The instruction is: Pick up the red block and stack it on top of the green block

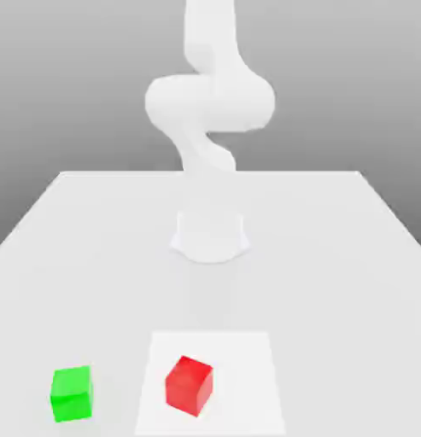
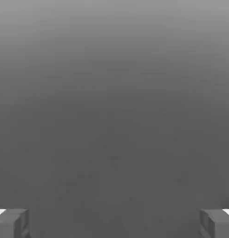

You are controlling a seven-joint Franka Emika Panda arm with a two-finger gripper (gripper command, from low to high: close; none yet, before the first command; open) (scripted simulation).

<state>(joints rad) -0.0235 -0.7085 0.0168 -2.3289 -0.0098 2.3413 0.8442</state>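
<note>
Red block [image 1: 189, 386], on a white sheet [image 1: 248, 384] beside the green block [image 1: 72, 393] — tool [image 2: 114, 224] spread wide, holding nothing; stage: seemingly pre-grasp — next move: lowering over red, fingers astride.

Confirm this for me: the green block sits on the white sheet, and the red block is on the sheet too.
Not quite: the exterior view shows the green block on the table, beside the white sheet. The red block is on the sheet.
</note>
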